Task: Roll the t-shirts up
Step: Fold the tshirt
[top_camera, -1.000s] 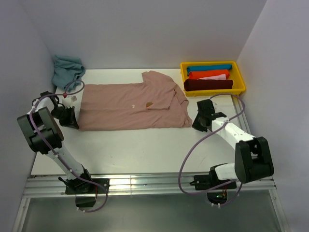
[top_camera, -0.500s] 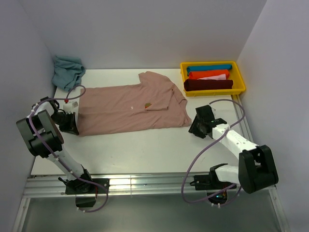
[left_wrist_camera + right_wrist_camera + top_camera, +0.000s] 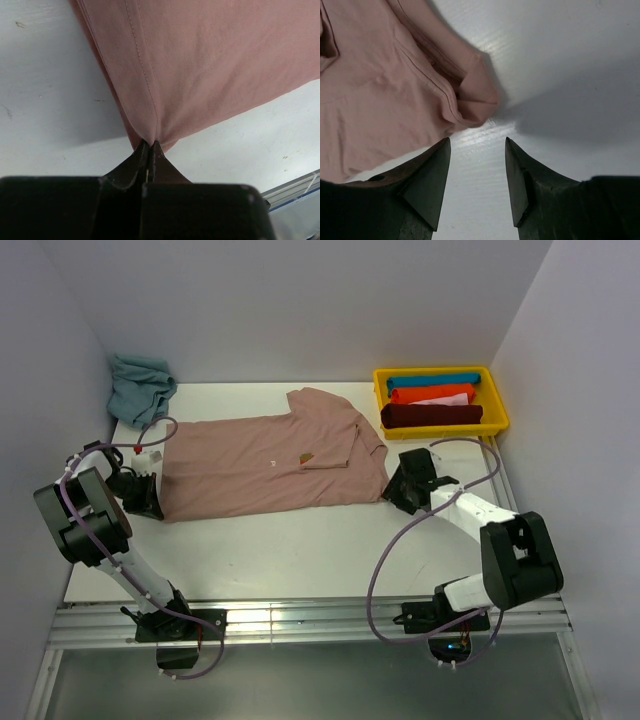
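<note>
A dusty pink t-shirt (image 3: 265, 465) lies spread flat across the middle of the table, a small orange print (image 3: 308, 455) on its chest. My left gripper (image 3: 152, 502) sits at the shirt's near left corner and is shut on the hem (image 3: 150, 125), which puckers into the closed tips (image 3: 151, 146). My right gripper (image 3: 393, 490) rests low at the shirt's near right corner. Its fingers (image 3: 435, 170) stand apart with only bare table between them (image 3: 477, 145). The folded pink corner (image 3: 472, 95) lies just beyond the tips, untouched.
A yellow tray (image 3: 445, 432) at the back right holds rolled shirts in teal, orange, white and dark red. A crumpled teal shirt (image 3: 140, 385) lies in the back left corner. Walls close in the table on the left, back and right.
The right gripper has opened and let go of the shirt's right corner, then edged towards it. The left gripper has drawn the shirt slightly left and nearer.
</note>
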Available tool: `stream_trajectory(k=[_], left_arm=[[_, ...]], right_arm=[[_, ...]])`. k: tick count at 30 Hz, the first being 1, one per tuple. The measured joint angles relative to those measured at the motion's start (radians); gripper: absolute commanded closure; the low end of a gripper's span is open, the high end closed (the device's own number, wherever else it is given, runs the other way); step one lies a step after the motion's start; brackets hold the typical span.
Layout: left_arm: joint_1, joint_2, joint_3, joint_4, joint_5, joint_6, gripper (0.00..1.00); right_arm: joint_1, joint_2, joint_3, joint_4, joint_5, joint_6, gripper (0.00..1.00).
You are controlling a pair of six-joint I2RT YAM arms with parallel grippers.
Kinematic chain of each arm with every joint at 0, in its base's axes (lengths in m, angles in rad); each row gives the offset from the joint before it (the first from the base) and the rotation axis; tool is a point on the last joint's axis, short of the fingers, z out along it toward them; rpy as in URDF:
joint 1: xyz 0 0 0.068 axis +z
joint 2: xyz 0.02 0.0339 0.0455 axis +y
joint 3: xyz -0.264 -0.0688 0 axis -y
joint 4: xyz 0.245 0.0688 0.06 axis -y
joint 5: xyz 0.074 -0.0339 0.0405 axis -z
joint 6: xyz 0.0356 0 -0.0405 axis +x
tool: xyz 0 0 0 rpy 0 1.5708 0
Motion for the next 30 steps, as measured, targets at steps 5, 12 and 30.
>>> stream_trajectory(k=[5,12,30], left_arm=[[0.0,0.0,0.0,-0.001,0.002,0.001,1.0],[0.002,0.0,0.0,-0.003,0.002,0.003,1.0],[0.002,-0.01,-0.013,-0.049,-0.011,0.059,1.0]], right_arm=[[0.0,0.056,0.023,0.04,0.014,0.018,0.43],[-0.005,0.126,0.039,0.084,0.026,0.035,0.79],[-0.029,-0.346,-0.133,-0.125,0.089,0.095,1.0]])
